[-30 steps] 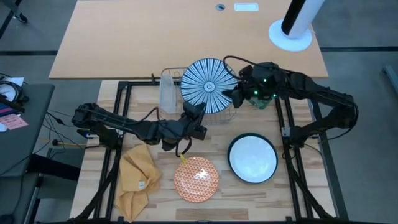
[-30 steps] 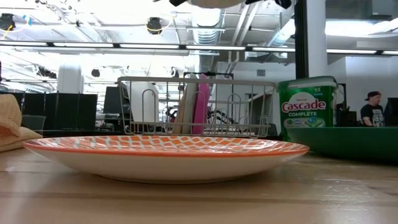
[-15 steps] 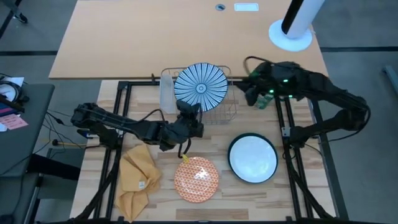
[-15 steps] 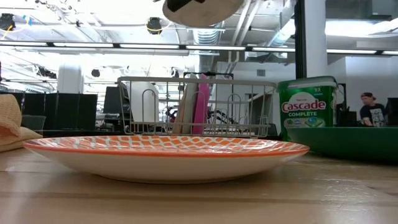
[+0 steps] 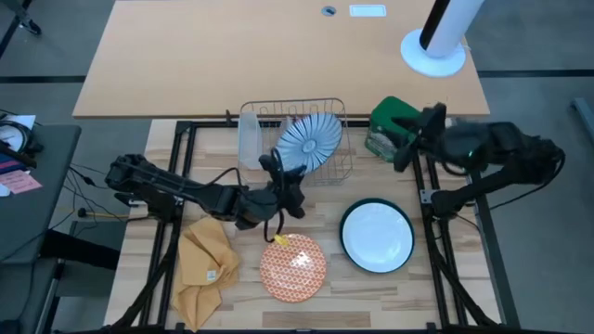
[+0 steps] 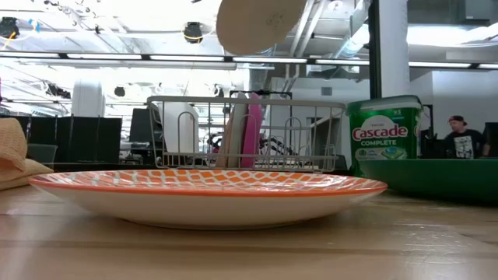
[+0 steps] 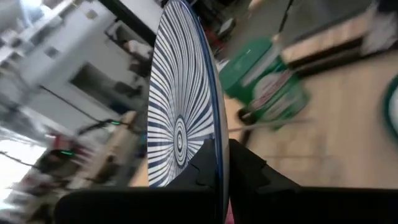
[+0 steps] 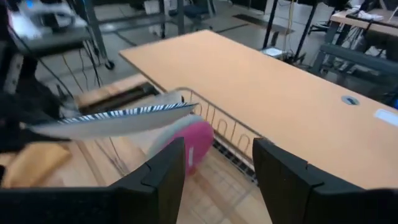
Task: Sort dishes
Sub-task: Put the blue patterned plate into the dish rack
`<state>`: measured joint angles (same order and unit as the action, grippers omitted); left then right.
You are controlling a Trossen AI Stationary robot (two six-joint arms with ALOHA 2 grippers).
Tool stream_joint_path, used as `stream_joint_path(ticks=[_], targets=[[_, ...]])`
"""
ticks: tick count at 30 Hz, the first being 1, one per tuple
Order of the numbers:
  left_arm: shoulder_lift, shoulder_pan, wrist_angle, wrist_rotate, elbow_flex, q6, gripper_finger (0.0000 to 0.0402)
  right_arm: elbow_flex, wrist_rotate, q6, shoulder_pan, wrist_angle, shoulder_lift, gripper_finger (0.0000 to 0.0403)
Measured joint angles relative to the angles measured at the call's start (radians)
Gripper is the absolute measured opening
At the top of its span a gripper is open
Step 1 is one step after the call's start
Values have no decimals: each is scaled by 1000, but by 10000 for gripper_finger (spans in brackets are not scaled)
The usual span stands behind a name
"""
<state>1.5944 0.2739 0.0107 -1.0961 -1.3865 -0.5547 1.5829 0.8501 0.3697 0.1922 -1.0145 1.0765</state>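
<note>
A blue-and-white striped plate (image 5: 309,139) hangs tilted above the wire rack (image 5: 325,167), with my left gripper (image 5: 288,176) shut on it. In the low view its pale underside (image 6: 261,22) shows at the top. A pink plate (image 6: 250,128) stands on edge in the rack. An orange-and-white patterned plate (image 5: 292,266) and a white plate with a dark green rim (image 5: 376,237) lie flat on the near part of the table. My right gripper (image 5: 408,144) stands open by the green canister (image 5: 388,125), holding nothing. My left gripper pinches the striped plate's rim (image 7: 214,146) between its two fingers, one finger on the patterned face and one on the back. The fingers come roughly level from the table's near left. The plate is lifted clear above the rack and stands steeply tilted, about halfway to upright.
A frosted container (image 5: 251,139) stands at the rack's left end. A yellow cloth (image 5: 206,260) lies at the near left. A second tabletop (image 5: 278,56) lies beyond the rack, with a white pillar base (image 5: 432,51) at its right.
My right gripper has drawn back from the striped plate's right rim toward the table's right edge and a little up. My left gripper has rolled its wrist, and the plate has tipped from face-up to steeply tilted over the rack.
</note>
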Motion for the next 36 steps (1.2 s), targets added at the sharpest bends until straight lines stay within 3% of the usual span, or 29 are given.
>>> stream_joint_path(ticks=[4,9,14,21,25,36], targets=[[0,6,10,54,0,195,2,0,167,121,126,-110,69,186],[0,12,-7,50,0,407,1,0,396,384,243,-311,169,186],[2,31,-21,59,36,569,1,-3,496,643,333,-561,270,186],[11,45,3,79,51,668,1,-23,566,506,369,-531,312,186],[11,39,23,154,50,709,1,-23,569,504,371,-546,287,186],[11,3,208,151,51,622,1,-21,563,521,418,-548,180,186]])
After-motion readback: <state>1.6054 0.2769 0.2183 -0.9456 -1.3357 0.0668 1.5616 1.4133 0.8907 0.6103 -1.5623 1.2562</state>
